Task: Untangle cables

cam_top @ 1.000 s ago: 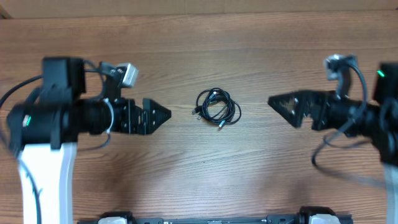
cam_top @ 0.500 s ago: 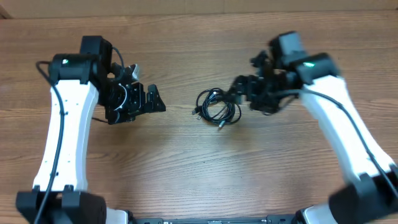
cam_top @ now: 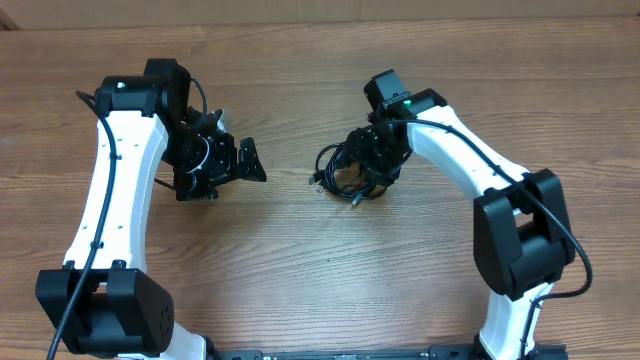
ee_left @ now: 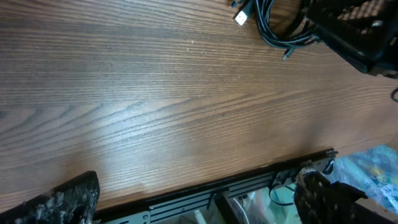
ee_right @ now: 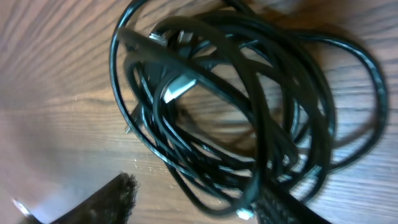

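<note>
Swung in since the earlier view, the black two-fingered right hand (cam_top: 372,165) is set over the tangled coil of thin black cables (cam_top: 333,172) on the wooden bench (cam_top: 300,270). Its grip cannot be told. Well apart, the left hand (cam_top: 250,163) is held released. One outer loop should be pinched alone.

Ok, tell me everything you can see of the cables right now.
The cables are thin, glossy black cords tangled into one loose coil of overlapping loops. The coil lies flat on the wooden table near its middle. One silver-tipped plug lies inside the coil, and a second plug pokes out at its edge. The right gripper sits over the coil with its fingers apart and strands between them. One finger seems to touch the loops. The number of cords is unclear.
</note>
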`<state>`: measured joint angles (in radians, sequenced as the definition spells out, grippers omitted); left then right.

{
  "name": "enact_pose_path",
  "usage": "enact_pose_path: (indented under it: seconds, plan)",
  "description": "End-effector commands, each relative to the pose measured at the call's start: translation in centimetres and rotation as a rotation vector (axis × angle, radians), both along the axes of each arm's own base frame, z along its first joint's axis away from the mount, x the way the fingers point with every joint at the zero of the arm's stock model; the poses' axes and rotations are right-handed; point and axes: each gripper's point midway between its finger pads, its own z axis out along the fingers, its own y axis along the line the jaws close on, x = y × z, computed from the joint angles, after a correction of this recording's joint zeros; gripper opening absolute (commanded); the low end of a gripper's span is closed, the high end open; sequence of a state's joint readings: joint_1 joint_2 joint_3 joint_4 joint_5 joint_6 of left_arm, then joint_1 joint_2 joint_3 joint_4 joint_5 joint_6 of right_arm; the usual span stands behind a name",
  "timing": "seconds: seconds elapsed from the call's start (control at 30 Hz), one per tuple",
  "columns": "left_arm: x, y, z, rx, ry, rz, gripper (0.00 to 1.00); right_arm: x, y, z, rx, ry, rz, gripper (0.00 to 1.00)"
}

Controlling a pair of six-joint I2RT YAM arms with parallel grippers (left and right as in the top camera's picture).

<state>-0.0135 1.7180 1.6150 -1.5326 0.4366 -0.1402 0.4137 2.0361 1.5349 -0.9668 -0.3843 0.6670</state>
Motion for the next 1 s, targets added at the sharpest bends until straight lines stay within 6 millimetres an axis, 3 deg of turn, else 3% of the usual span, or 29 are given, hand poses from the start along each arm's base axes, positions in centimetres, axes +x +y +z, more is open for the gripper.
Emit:
enact_pose_path:
  seconds: [0.0,0.07,0.17,0.2,0.3,0.37,0.5,0.63,0.83,0.97]
  plan:
    - [0.5,-0.2,0.3,0.003,-0.015,-0.001,0.99,-0.2,0.3,-1.5,-0.024,0.041,-0.05,0.51]
    - [0.6,-0.2,0.3,0.003,-0.018,-0.001,0.99,0.0,0.6,-2.2,-0.022,0.037,-0.042,0.41]
    - [0.8,-0.3,0.3,0.003,-0.026,-0.001,1.0,0.4,1.1,-2.5,-0.011,0.007,-0.006,0.16]
    - [0.8,-0.3,0.3,0.003,-0.027,-0.001,0.99,0.4,1.3,-2.3,0.001,0.007,-0.004,0.04]
    - [0.9,-0.3,0.3,0.003,-0.03,-0.001,1.0,0.8,3.2,-0.1,0.12,-0.019,0.077,0.04]
    - [0.9,-0.3,0.3,-0.001,-0.031,-0.001,1.0,1.4,4.5,2.9,0.223,-0.059,0.14,0.04]
    - [1.2,-0.3,0.3,-0.001,-0.031,0.024,0.99,2.5,5.4,12.5,0.354,-0.217,0.247,0.04]
    - [1.4,-0.3,0.3,0.001,-0.02,0.067,1.0,1.7,5.4,24.6,0.427,-0.443,0.316,0.04]
    - [1.5,-0.5,0.4,-0.005,-0.004,0.109,1.0,-1.9,3.4,42.3,0.547,-0.867,0.327,0.04]
    - [1.3,-0.5,0.4,-0.005,0.001,0.108,1.0,-5.5,0.7,52.2,0.67,-1.101,0.234,0.04]
